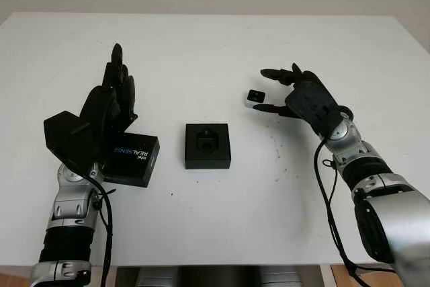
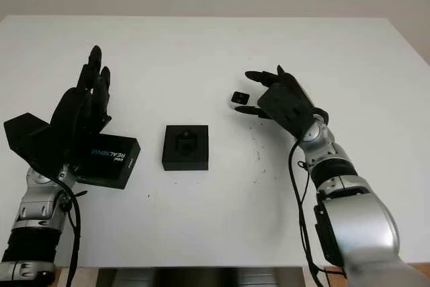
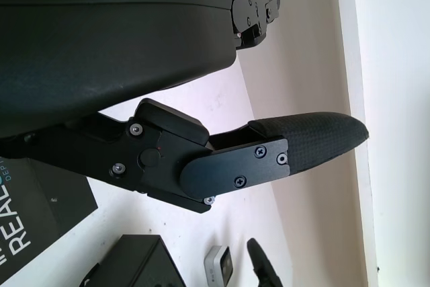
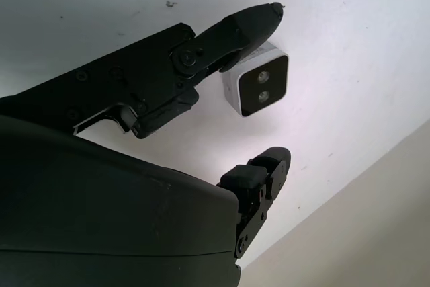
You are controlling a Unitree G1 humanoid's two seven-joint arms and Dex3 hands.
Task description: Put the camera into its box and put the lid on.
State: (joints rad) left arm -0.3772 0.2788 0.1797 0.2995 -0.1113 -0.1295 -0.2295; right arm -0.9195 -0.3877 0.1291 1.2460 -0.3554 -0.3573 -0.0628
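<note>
Our right robot hand hangs at about two o'clock from the box, released and holding nothing, its fingertips framing the camera without any contact that we can make out. Our left robot hand hovers at about nine o'clock from the box, also released, over the far left part of the lid.

Going by size: the white counter carries everything. The lid, a black piece printed REALSENSE, lies at the box's nine o'clock, partly under our left robot hand. The box sits open at the centre, with a moulded recess that looks vacant. The camera, small, with a white body and a dark face, lies on the counter at the box's two o'clock, well apart from it.

We judge nothing finished yet: the camera still needs grasping, carrying and seating, and then the lid goes on.

Part of the lid is covered by our left robot hand, and the shape of the box's recess is too dark to read
</note>
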